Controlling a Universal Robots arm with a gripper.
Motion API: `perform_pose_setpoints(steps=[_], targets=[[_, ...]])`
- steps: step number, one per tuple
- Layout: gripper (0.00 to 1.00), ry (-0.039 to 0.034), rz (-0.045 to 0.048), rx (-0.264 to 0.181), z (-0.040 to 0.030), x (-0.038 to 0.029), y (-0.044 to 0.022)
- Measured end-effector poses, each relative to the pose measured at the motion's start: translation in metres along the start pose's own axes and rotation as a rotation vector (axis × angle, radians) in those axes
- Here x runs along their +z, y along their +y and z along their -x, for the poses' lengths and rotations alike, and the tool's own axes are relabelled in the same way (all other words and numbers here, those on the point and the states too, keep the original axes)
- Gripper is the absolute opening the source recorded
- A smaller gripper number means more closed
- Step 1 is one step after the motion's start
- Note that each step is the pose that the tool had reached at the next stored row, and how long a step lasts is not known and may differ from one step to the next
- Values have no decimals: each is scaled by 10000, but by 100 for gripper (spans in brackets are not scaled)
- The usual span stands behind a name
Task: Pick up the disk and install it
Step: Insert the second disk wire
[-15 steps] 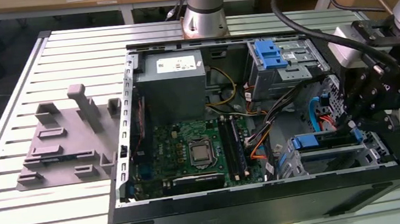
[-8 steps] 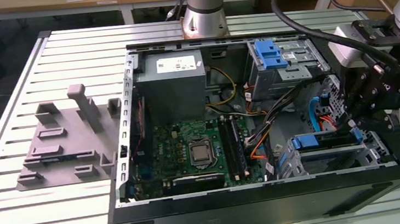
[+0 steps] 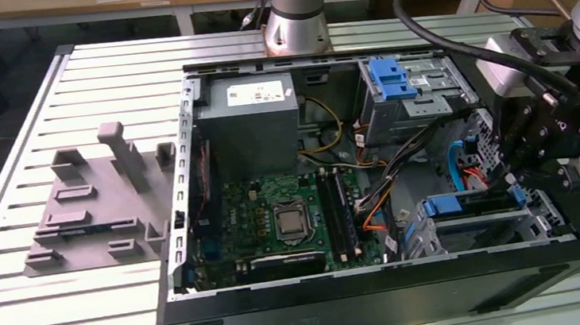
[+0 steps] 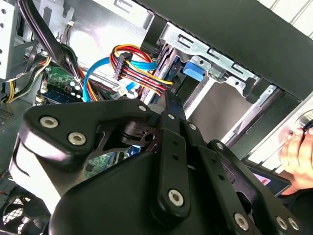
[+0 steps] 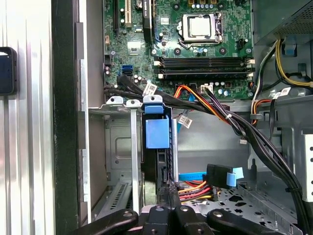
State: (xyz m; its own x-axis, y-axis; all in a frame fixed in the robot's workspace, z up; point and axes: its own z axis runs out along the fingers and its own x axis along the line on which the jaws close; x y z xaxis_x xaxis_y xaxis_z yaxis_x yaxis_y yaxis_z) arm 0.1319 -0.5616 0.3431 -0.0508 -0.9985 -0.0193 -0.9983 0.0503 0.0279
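Note:
The disk [image 3: 469,203] stands on edge in the metal drive cage [image 3: 546,221] at the near corner of the open computer case, on the exterior view's right. Its blue carrier tab [image 5: 156,131] shows in both wrist views, with the dark disk [image 4: 171,61] body behind it. My gripper [image 3: 510,181] reaches down into the case right at the disk's cable end. Its black fingers [image 5: 168,193] are pressed together, shut, with nothing visibly between them, and the fingertips [image 4: 168,100] point at the disk's edge. Whether they touch it I cannot tell.
Red, yellow and blue cables [image 5: 210,178] bunch beside the gripper. The grey power supply [image 3: 254,122], motherboard [image 3: 274,220] and upper cage with a blue latch [image 3: 399,80] fill the case. A grey fixture [image 3: 96,201] lies on the table. A hand [image 4: 297,156] rests outside the case wall.

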Motion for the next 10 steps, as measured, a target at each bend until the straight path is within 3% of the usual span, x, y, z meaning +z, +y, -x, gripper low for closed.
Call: perform_pose_setpoints(steps=[4,10], targets=[[11,1,-25,0,-1,0,21],[11,-8,-135,-2,-7,5,121]])
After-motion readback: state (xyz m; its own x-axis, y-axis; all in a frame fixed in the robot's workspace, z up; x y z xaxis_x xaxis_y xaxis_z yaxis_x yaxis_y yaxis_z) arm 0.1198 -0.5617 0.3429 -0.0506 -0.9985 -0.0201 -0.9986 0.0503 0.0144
